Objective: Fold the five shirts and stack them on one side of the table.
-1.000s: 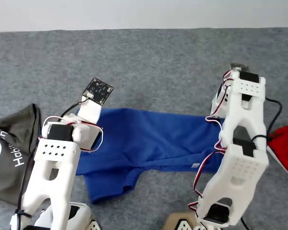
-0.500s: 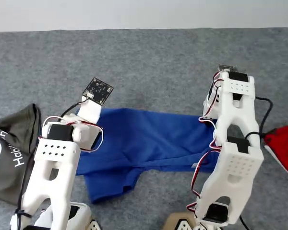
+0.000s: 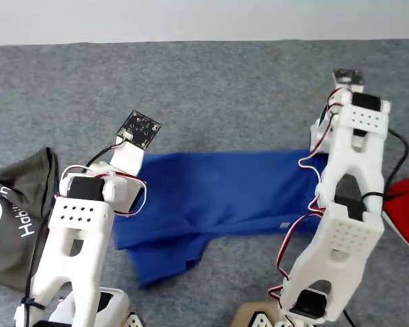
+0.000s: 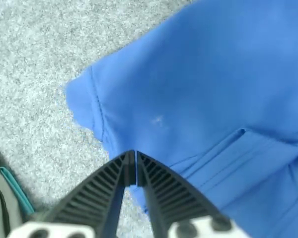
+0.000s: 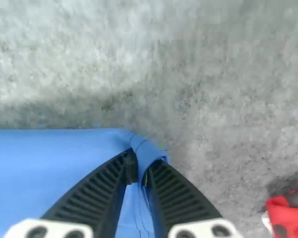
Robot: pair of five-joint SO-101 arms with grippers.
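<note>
below everything, a grey felt-like table cover, speckled and matte, running out on every side of the blue shirt; beyond the shirt's far edge, a pale wall strip.

counting shirts: 3. 1 blue shirt, spread wide between the left arm and the right arm, its far edge straight, 1 sleeve trailing off its near edge. 1 dark grey shirt bunched well off the blue shirt's left end, 1 red shirt just off its right end.

counting grippers: 2. left gripper closed, tips held above the blue shirt near its edge; cloth between the jaws impossible to tell. right gripper clamped on a pinched fold at the blue shirt's far right corner, above the grey cover.
</note>
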